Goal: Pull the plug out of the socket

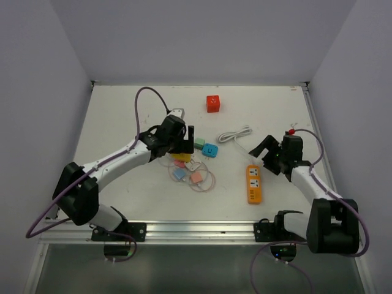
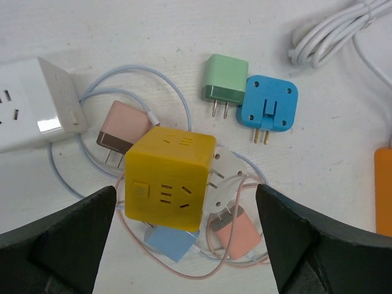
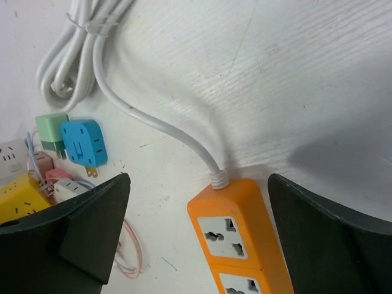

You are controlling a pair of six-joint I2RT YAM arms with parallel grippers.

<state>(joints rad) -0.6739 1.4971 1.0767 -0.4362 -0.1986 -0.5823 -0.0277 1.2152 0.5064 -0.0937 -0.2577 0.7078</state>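
Yellow cube socket [image 2: 168,177] looks light, stiff, slick; pinch its flat sides. Left gripper [image 2: 185,208] and right gripper [image 3: 197,202]: jaws wide, empty.

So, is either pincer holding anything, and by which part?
Nothing is held. Both stand open: the left pincer over the yellow socket cube, the right pincer over the orange power strip.

Rear overhead over whole table [image 1: 122,110]; two close downward wrist views, blue adapter [image 2: 267,105] in both.
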